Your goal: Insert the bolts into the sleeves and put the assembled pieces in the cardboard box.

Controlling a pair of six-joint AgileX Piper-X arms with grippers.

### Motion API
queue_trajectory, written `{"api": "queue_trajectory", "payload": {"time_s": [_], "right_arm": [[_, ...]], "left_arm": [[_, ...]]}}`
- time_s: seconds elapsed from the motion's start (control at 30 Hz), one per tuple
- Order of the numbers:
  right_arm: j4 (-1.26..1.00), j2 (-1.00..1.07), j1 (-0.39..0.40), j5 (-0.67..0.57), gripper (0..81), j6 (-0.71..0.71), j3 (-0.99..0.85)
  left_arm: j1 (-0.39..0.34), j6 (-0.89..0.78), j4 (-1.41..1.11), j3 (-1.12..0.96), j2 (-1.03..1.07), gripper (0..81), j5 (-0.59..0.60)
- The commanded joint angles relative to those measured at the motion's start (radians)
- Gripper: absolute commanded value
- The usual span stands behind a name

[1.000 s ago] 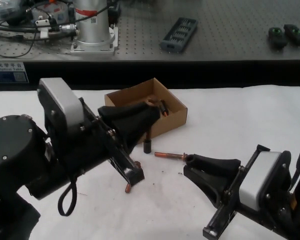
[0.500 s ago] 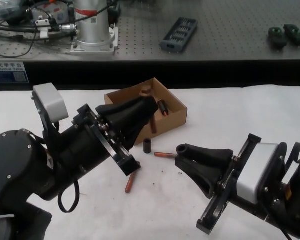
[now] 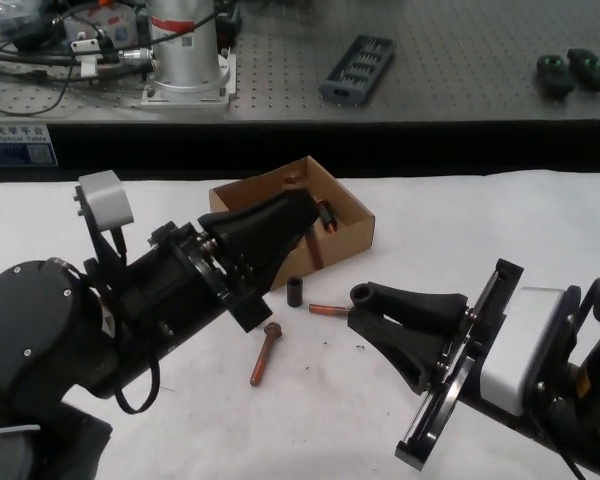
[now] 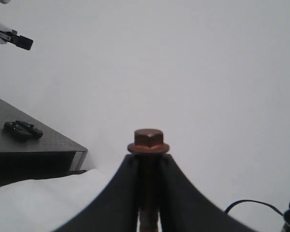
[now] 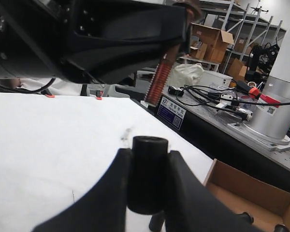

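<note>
Left claw [image 4: 148,162]: I see it pinching a bolt [image 4: 148,141], frame centre.
Right claw [image 5: 148,157]: pinching a black sleeve [image 5: 147,183].

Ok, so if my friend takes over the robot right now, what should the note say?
The left gripper is shut on a bolt, held up near the box.
The right gripper is shut on a sleeve, apart from that bolt.
On the cloth: a spare sleeve standing, a loose bolt and a second bolt.
Done: some pieces lie in the box.
Left: join the held pair, box it, then likely the rest.
</note>
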Motion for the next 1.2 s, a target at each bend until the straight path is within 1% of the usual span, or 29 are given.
{"api": "queue_trajectory", "payload": {"time_s": [0.0,0.1,0.27,0.4,0.57,0.93,1.07,1.17], "right_arm": [[-0.041,0.005,-0.007,0.007,5.8,0.007,-0.010],[-0.041,0.005,-0.007,0.007,5.8,0.007,-0.010],[-0.041,0.005,-0.007,-0.003,5.8,0.009,-0.010],[-0.045,0.005,-0.007,-0.005,5.8,0.057,-0.010],[-0.054,0.005,-0.007,-0.005,5.8,0.079,-0.010],[-0.059,0.005,-0.007,-0.008,5.8,0.097,-0.010],[-0.079,0.005,-0.007,0.002,5.8,0.143,-0.010],[-0.086,0.005,-0.007,0.008,5.8,0.143,-0.010]], "left_arm": [[-0.024,-0.027,-0.027,-0.013,0.000,0.6,0.004],[-0.037,-0.019,-0.027,-0.013,0.000,0.6,0.004],[-0.036,-0.019,-0.027,-0.013,0.000,0.6,0.004],[-0.036,0.022,-0.027,-0.013,0.000,0.6,0.023],[-0.039,0.070,-0.027,-0.013,0.000,0.6,0.030],[-0.080,0.114,-0.027,-0.013,0.000,0.6,0.019],[-0.080,0.114,-0.027,-0.013,0.000,0.6,0.019],[-0.080,0.114,-0.027,-0.013,0.000,0.6,0.019]]}}
